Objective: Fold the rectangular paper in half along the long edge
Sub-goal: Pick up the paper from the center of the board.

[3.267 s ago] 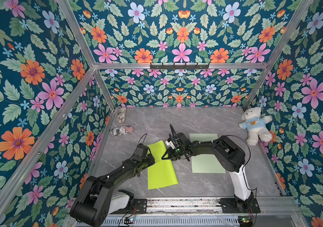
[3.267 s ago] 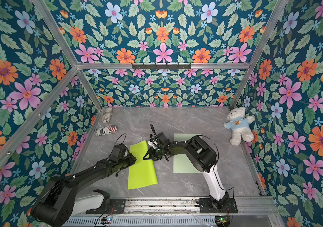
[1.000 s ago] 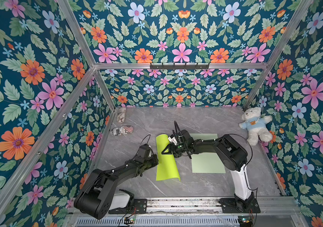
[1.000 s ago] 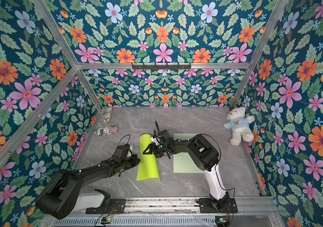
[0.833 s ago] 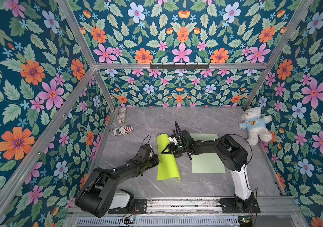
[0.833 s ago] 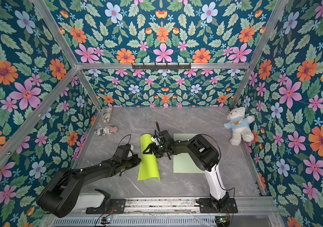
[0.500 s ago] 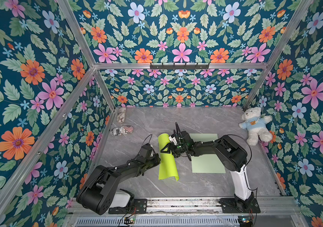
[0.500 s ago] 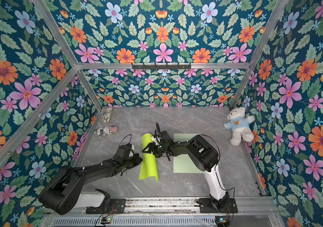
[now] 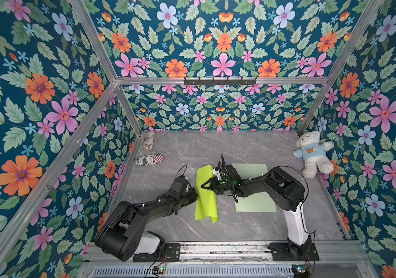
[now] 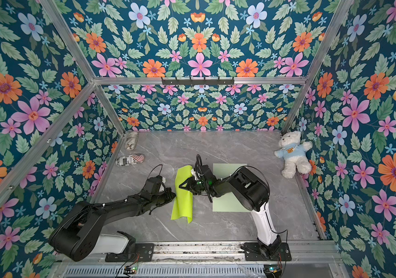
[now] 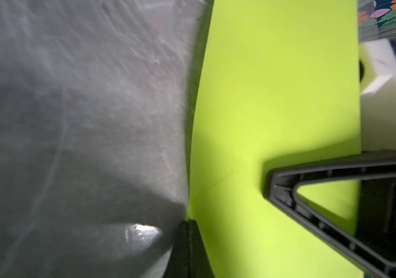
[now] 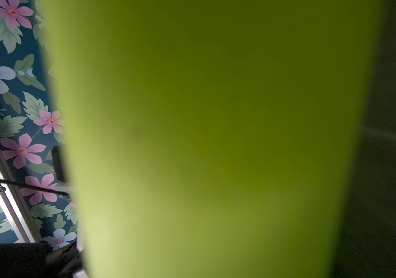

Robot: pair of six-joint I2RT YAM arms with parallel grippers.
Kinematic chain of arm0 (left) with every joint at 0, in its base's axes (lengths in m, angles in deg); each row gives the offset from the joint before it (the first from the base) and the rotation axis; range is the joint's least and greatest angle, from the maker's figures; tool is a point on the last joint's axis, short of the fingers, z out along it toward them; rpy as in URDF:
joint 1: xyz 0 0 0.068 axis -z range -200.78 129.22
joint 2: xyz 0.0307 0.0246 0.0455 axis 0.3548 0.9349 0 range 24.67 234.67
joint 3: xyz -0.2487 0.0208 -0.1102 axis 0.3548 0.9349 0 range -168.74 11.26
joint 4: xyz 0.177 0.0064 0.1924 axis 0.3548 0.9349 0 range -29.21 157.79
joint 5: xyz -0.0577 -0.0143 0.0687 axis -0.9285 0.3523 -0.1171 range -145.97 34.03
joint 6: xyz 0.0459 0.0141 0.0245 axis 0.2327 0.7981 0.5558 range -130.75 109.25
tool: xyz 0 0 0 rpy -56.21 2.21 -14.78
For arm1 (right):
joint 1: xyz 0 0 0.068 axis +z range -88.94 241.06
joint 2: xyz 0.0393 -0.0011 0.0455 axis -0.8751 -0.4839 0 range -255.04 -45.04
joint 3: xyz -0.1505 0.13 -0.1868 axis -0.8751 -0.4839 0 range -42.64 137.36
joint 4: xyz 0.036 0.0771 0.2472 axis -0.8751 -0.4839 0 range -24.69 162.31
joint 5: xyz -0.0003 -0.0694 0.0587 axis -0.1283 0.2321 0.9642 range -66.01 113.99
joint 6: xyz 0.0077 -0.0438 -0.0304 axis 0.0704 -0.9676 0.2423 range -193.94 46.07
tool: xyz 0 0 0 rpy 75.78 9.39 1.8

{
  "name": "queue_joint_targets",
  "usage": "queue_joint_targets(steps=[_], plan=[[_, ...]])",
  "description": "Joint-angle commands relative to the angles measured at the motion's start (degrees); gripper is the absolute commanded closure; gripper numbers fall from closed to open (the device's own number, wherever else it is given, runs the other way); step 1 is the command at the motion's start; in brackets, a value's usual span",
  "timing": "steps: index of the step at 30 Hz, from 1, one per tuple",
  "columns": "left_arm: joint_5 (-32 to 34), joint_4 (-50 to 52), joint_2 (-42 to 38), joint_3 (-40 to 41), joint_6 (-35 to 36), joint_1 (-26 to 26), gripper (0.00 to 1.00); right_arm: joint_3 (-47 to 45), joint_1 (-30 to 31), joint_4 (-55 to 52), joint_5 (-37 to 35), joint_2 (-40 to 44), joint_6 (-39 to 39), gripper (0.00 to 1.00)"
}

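Observation:
A lime-green rectangular paper (image 9: 205,204) (image 10: 182,204) lies near the middle of the grey table, curled over on itself lengthwise, with a small flap hanging past its near right corner. My left gripper (image 9: 195,195) (image 10: 173,193) is shut on the paper's left long edge; the left wrist view shows its closed tips (image 11: 187,222) right at that edge of the paper (image 11: 276,96). My right gripper (image 9: 205,184) (image 10: 183,184) reaches onto the sheet from the right, jaws apart. One of its fingers (image 11: 278,190) rests on top. The paper (image 12: 216,120) fills the right wrist view and hides the jaws.
A pale green sheet (image 9: 257,204) lies flat under my right arm. A white teddy bear (image 9: 312,154) sits against the right wall. A printed pouch (image 9: 149,159) and a grey bundle (image 9: 149,140) lie by the far left corner. Floral walls enclose the table (image 9: 216,231).
My left gripper has carried the paper's left edge rightward, so the sheet has curled over and grown narrower. My right gripper's jaws have widened over the paper.

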Motion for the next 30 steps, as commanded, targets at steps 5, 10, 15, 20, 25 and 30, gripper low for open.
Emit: queue_joint_targets(steps=[5,10,15,20,25,30], plan=[[2.57,10.31,-2.66,-0.80,-0.34,0.05,0.80,-2.94,-0.13,15.26,2.79,0.06,7.72,0.61],[3.88,12.67,-8.89,-2.86,0.01,-0.02,0.67,-5.19,-1.01,30.95,6.87,0.12,15.33,0.62],[3.34,14.41,-16.69,-6.08,1.28,-2.55,0.62,-5.82,-1.67,43.38,9.87,1.79,22.10,0.62],[-4.79,9.25,-24.90,-8.65,0.84,-9.75,0.62,-4.19,-1.94,52.75,12.52,6.63,29.11,0.62],[-15.75,-2.82,-29.00,-11.13,-5.20,-14.63,0.64,-1.68,-3.91,51.81,14.98,15.30,31.39,0.61],[-24.59,-24.15,-24.76,-12.71,-17.94,-14.51,0.64,2.45,-7.71,50.17,15.77,22.58,34.24,0.61]])
